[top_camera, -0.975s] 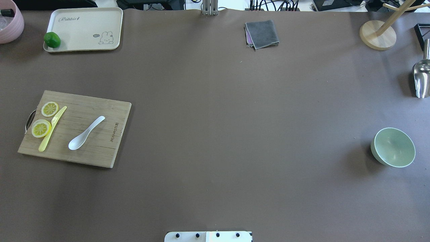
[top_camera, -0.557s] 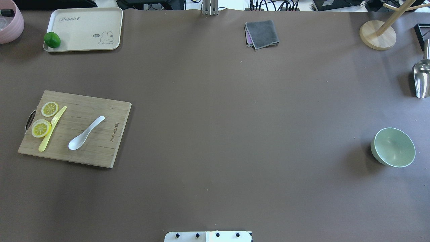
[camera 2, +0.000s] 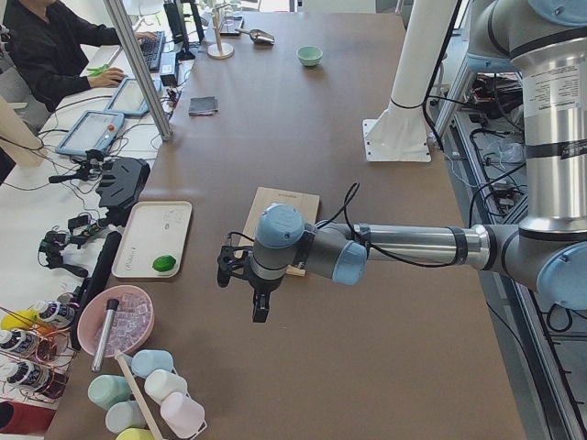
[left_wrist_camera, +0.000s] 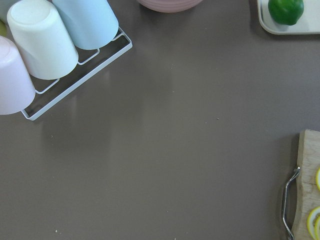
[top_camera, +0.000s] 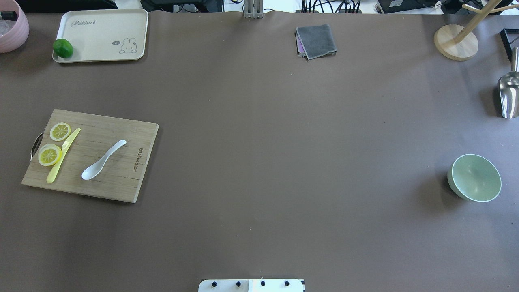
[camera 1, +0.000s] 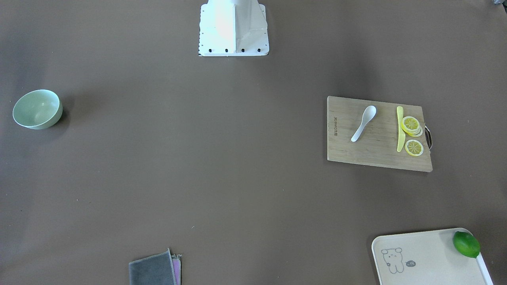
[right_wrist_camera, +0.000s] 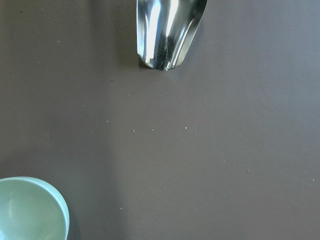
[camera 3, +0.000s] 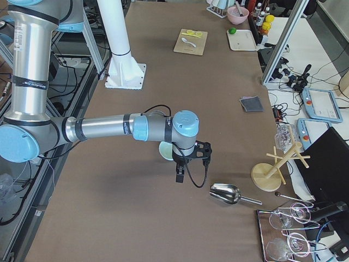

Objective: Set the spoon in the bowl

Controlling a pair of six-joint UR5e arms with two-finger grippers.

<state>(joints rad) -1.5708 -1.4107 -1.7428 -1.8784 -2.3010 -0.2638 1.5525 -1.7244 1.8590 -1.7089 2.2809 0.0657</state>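
The white spoon (top_camera: 103, 161) lies on the wooden cutting board (top_camera: 117, 182) at the table's left, scoop toward the robot; it also shows in the front view (camera 1: 363, 123). The mint-green bowl (top_camera: 474, 177) stands empty at the far right and shows at the corner of the right wrist view (right_wrist_camera: 30, 210). My left gripper (camera 2: 260, 308) hangs over bare table past the board's handle end. My right gripper (camera 3: 179, 174) hangs between the bowl (camera 3: 165, 150) and a metal scoop. Both show only in side views, so I cannot tell if they are open.
A yellow knife (top_camera: 63, 155) and lemon slices (top_camera: 49, 154) share the board. A tray (top_camera: 101, 28) with a lime (top_camera: 63, 48), a grey cloth (top_camera: 316, 40), a wooden stand (top_camera: 455, 42) and a metal scoop (top_camera: 508, 95) line the far and right edges. Cups (left_wrist_camera: 45, 40) sit left.
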